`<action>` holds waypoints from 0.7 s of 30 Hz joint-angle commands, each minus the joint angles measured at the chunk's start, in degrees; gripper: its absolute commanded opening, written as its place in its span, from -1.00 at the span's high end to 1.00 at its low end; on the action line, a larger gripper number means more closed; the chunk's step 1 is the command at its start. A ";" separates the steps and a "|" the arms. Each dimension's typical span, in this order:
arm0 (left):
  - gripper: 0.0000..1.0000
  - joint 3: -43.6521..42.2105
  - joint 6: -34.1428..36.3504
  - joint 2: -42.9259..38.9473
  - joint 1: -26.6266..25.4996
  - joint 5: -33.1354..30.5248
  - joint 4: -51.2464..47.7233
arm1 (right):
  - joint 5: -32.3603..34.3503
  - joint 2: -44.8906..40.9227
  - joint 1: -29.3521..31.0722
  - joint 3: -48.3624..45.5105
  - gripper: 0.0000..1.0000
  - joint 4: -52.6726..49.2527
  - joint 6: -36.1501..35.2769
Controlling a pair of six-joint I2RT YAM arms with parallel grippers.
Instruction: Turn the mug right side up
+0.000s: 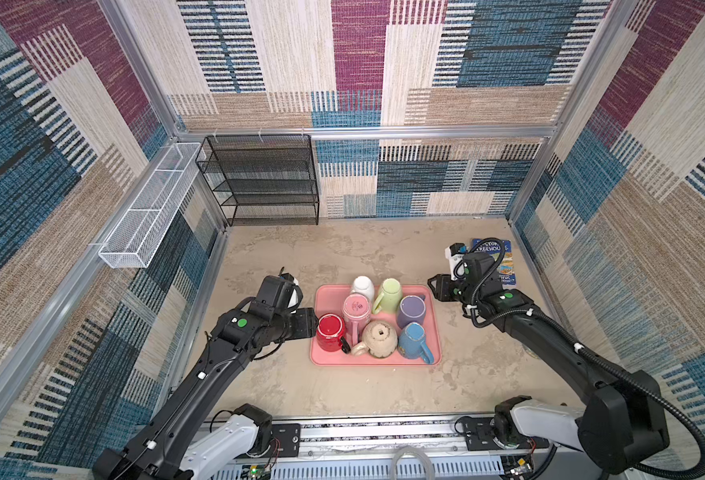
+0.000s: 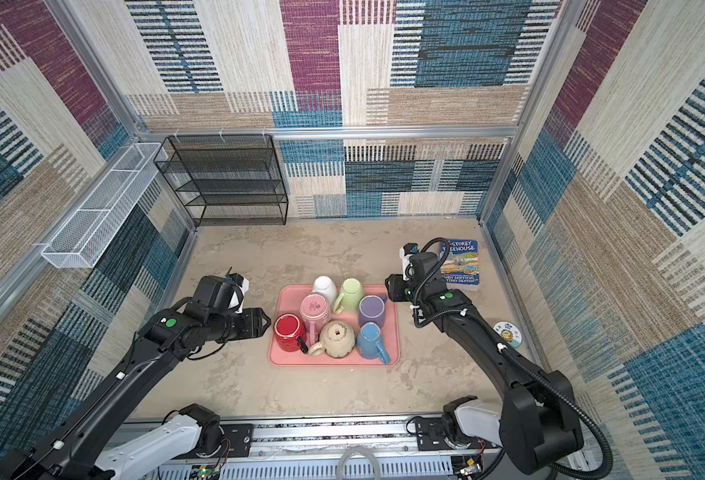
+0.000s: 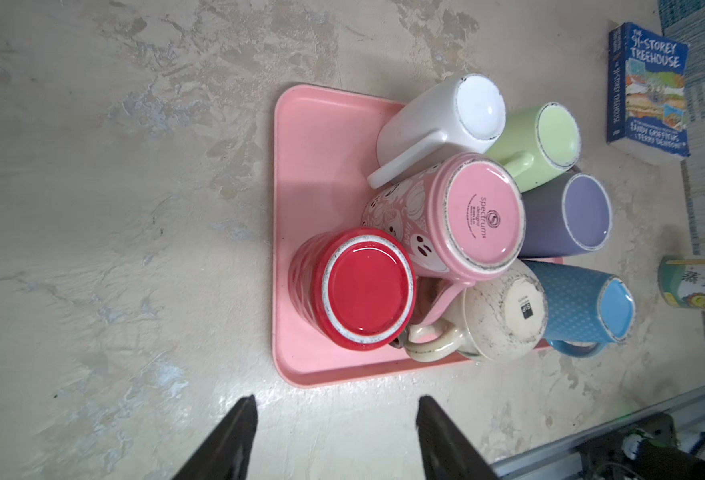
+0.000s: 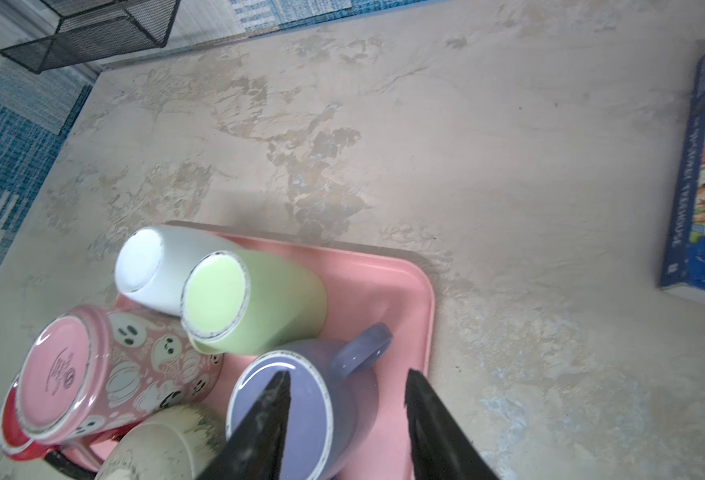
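Seven mugs stand bases up on a pink tray; both grippers are spread and empty at its sides.

The left gripper has its fingers well apart with nothing between them. It hovers over bare table just off the left edge of the tray, nearest the red mug. The right gripper has its fingers parted and grips nothing. It sits at the tray's right edge by the purple mug; whether it touches the mug cannot be told. The pink mug, white mug, green mug, cream mug and blue mug are packed close together, all inverted. A book lies behind the right arm, and a black mesh rack stands at the back wall.
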 commanded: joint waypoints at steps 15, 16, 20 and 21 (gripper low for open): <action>0.14 7.64 -6.46 10.98 -21.96 -17.32 -5.79 | 0.68 -12.58 3.21 -9.20 0.04 5.39 6.47; 0.14 7.41 -7.79 11.90 -23.67 -18.47 -5.19 | 1.00 -12.90 3.30 -9.50 0.04 5.80 6.73; 0.11 6.70 -11.85 14.86 -27.80 -20.68 -2.00 | 2.68 -13.40 3.24 -10.55 0.03 7.28 7.59; 0.10 6.34 -12.72 15.31 -28.35 -20.73 -0.58 | 3.04 -13.42 3.21 -10.84 0.03 7.79 7.91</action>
